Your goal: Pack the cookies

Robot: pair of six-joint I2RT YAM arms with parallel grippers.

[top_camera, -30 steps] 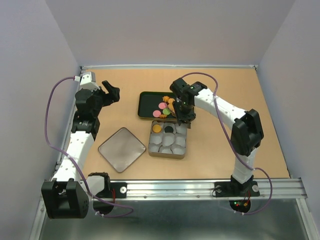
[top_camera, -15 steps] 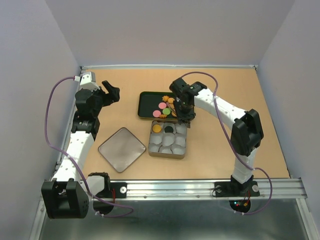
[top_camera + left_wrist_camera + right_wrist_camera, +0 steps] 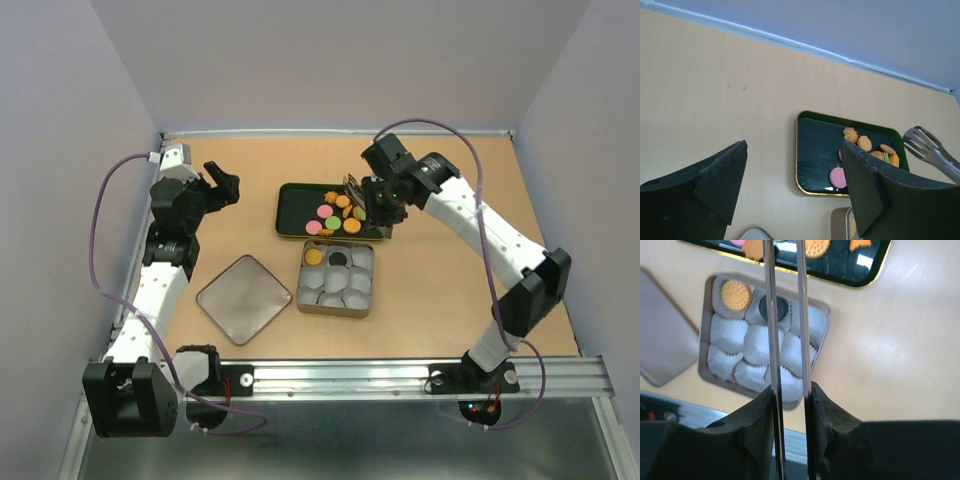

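The cookies (image 3: 335, 214), orange, pink and green, lie in the right half of a dark green tray (image 3: 288, 212). One orange cookie (image 3: 314, 257) and one black cookie (image 3: 339, 258) sit in paper cups in the square tin (image 3: 336, 302). My right gripper (image 3: 385, 203) is shut on metal tongs (image 3: 353, 186), whose tips hang over the tray's right end. In the right wrist view the tongs (image 3: 785, 315) run up between my fingers (image 3: 792, 395), over the tin; nothing shows between their arms. My left gripper (image 3: 222, 185) is open and empty, raised at the far left; from it I see the tray (image 3: 815, 150).
The tin's flat lid (image 3: 245, 298) lies left of the tin. Several white paper cups (image 3: 755, 355) fill the tin. Walls close the table at the back and sides. A metal rail (image 3: 400, 375) runs along the near edge.
My right arm has lifted, tongs still held. The left arm has not moved.
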